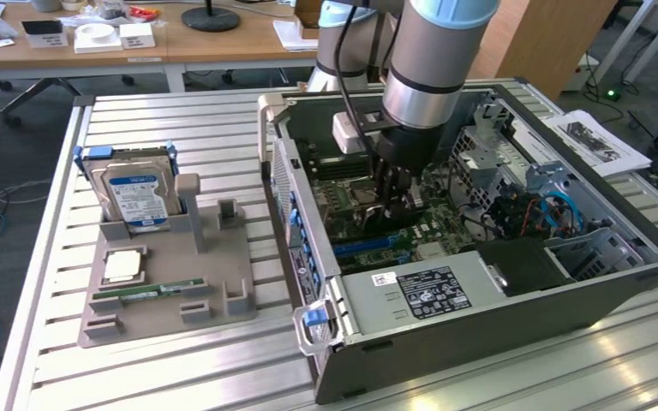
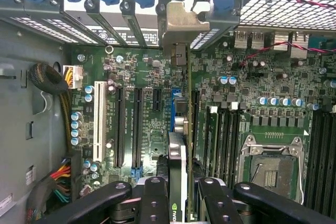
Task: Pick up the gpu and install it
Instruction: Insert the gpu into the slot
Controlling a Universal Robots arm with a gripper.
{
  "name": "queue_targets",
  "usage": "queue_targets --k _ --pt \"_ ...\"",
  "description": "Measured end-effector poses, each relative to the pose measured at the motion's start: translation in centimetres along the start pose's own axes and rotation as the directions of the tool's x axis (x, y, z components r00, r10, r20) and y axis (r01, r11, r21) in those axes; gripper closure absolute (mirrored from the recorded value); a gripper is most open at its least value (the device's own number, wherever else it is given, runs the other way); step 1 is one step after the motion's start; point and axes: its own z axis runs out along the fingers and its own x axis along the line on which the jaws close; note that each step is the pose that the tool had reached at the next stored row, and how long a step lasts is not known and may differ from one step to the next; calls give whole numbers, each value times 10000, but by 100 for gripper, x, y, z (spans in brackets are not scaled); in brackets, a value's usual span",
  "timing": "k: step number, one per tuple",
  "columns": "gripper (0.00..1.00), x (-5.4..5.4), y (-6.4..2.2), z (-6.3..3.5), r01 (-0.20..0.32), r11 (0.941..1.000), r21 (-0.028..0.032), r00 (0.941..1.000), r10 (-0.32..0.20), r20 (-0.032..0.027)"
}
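Gripper (image 1: 396, 199) partway closed, black fingers (image 2: 152, 203) clamping gpu (image 2: 177, 156): thin dark card, edge-on between them. Far end's silver bracket (image 2: 181, 22) ahead. Card's lower edge hidden over green motherboard (image 2: 147, 124); slot contact unclear.

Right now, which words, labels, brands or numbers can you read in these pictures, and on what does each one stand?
No text reads for certain.
Hard drive label: blue and white, print too small.
Power supply label: white print on black, blurred.
Motherboard markings: too small.
gpu edge, in the tool: small logo mark, letters illegible.
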Motion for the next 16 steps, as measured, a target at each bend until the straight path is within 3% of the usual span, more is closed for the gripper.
queue_targets --k 16 --pt "73 9 70 14 -2 10000 0 10000 2 -1"
